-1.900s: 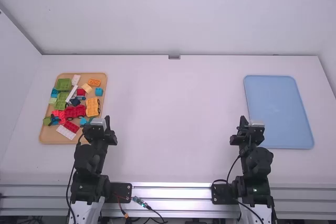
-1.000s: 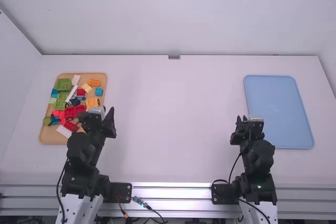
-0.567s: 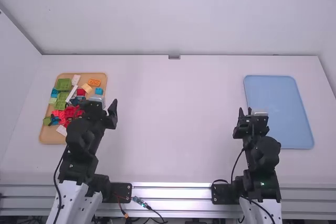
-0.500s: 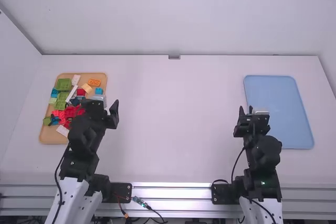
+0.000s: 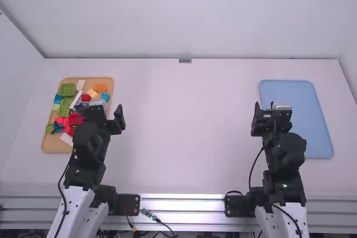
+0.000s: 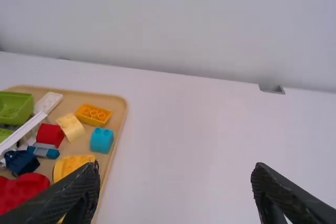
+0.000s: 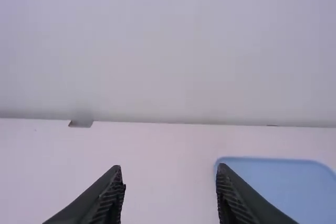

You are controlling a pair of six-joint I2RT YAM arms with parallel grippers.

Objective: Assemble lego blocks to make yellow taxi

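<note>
High view: open left gripper screens blocks; open right gripper screens blue tray.

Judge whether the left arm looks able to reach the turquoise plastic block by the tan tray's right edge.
Probably yes: the left gripper is open and empty close by, and the block lies uncovered with bare table beside the tray.

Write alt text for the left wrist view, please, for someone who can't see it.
Colorful toy blocks, including a turquoise block, an orange block and a green piece, lie on a tan tray on a white table. The left gripper is open, nothing between its fingers.
</note>
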